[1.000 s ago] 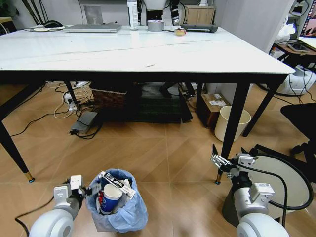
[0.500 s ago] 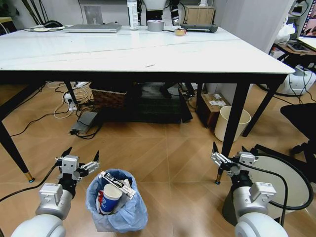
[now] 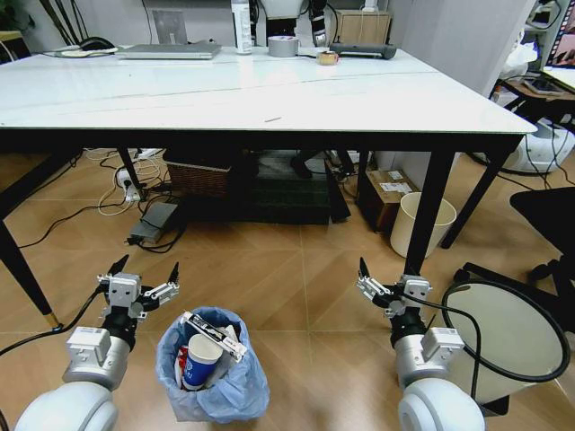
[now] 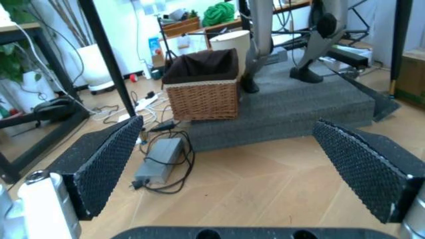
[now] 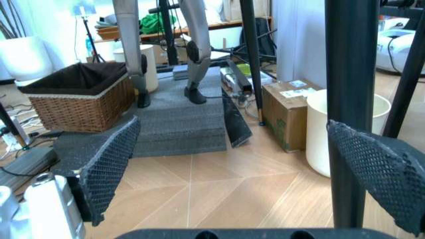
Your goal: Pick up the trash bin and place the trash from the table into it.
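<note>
The trash bin [image 3: 220, 382], lined with a crinkled light-blue bag, stands on the wooden floor in front of the table [image 3: 269, 99]. Inside it are a blue paper cup [image 3: 203, 353], a red wrapper [image 3: 182, 364] and a torn box piece [image 3: 216, 326]. My left gripper [image 3: 145, 269] hovers open just left of and beyond the bin, apart from its rim. My right gripper [image 3: 391, 269] is open too, low over the floor near the table's front right leg [image 3: 424, 224]. A tiny scrap [image 3: 272, 118] lies on the marble top. In the left wrist view both mesh fingers [image 4: 106, 164] stand wide with nothing between them.
A cream round bin [image 3: 420, 223] and a cardboard box [image 3: 384, 193] sit under the table's right side, a wicker basket [image 3: 198, 175] and cables [image 3: 148, 224] at the left. A laptop [image 3: 171, 51] and tape roll [image 3: 283, 45] rest at the table's far edge. A round base [image 3: 512, 332] stands at right.
My left gripper has left the bin's rim, moved up and away, and now stands open. My right gripper has shifted left, toward the table leg. The bin has stayed put.
</note>
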